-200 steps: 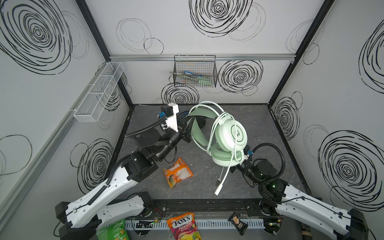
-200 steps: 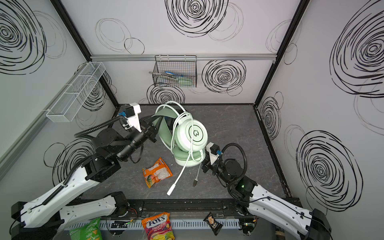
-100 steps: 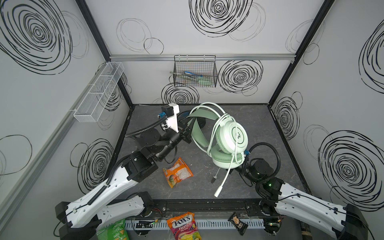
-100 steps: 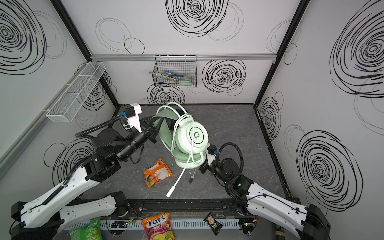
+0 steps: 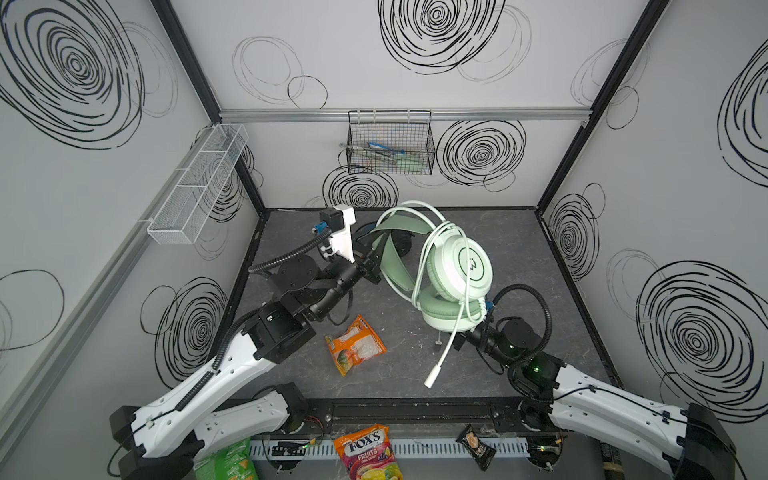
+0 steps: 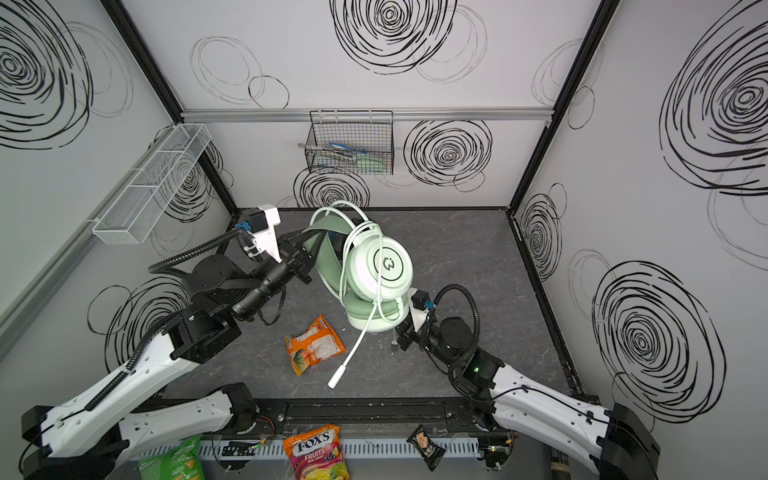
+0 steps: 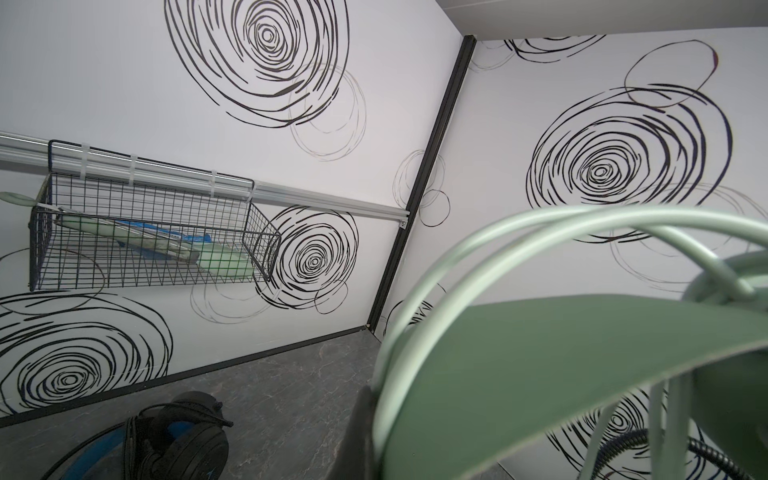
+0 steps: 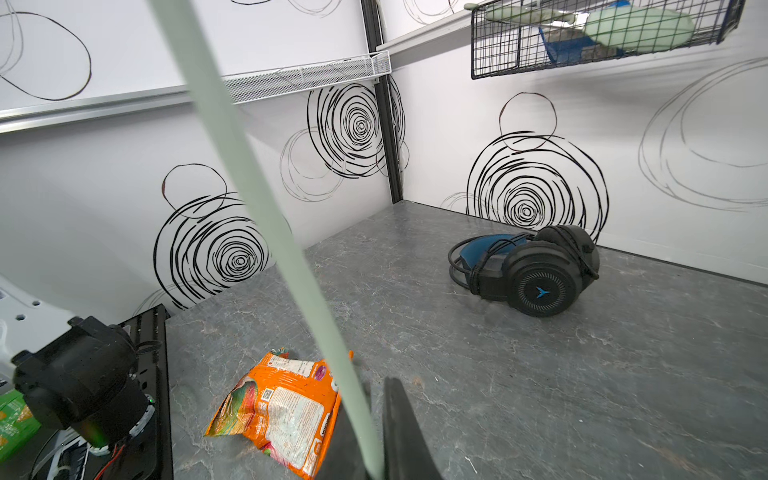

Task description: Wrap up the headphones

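The mint-green headphones (image 5: 459,266) (image 6: 380,264) hang above the table. My left gripper (image 5: 375,251) (image 6: 309,249) (image 7: 374,440) is shut on their dark green headband (image 7: 540,374). Their whitish cable (image 5: 446,353) (image 8: 257,199) loops over the ear cup and dangles toward the front. Below the cups, my right gripper (image 5: 459,340) (image 6: 401,338) (image 8: 376,399) is shut on this cable. The black headphones (image 8: 536,278) (image 7: 178,440) lie on the table near the back wall, with the blue inner band showing. In a top view they are mostly hidden behind the green headband (image 5: 402,242).
An orange snack packet (image 5: 355,343) (image 8: 282,411) lies on the grey table between the arms. A black wire basket (image 5: 390,143) hangs on the back wall and a white mesh shelf (image 5: 195,187) on the left wall. Snack bags (image 5: 368,451) lie beyond the front rail.
My right gripper has slid left and toward the front, coming under the ear cups along the cable. The cable's free end has swung a little left. The left arm holds still.
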Available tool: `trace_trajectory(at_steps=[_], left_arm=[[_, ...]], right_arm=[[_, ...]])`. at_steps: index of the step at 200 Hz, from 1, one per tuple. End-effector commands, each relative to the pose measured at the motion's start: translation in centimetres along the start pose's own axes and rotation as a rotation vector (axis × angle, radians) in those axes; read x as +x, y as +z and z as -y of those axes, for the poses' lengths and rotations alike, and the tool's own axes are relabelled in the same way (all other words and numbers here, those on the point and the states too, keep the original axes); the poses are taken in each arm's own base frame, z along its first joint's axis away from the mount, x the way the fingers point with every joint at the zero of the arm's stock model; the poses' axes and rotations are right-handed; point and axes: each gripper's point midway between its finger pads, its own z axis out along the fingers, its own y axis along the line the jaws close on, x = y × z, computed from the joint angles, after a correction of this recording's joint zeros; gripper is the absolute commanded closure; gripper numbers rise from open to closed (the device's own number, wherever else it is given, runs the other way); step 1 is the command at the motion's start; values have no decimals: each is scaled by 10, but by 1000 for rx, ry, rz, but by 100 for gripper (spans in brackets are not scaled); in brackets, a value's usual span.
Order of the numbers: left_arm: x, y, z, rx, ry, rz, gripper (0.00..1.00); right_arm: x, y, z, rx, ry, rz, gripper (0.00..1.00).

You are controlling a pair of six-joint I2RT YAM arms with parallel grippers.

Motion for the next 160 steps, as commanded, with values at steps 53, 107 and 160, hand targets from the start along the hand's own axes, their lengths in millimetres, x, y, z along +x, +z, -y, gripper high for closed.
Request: trace_trajectory(at_steps=[53, 107, 160], left_arm=[[-67, -15, 14, 61, -108, 222, 100], [-68, -16, 15, 64, -113, 224, 100], [-70, -18, 11, 45, -114, 236, 100]], right_arm=[[9, -2, 1, -11, 35, 14, 87], [14, 2, 0, -19, 43, 4, 89], [23, 5, -6, -48, 59, -24, 100]])
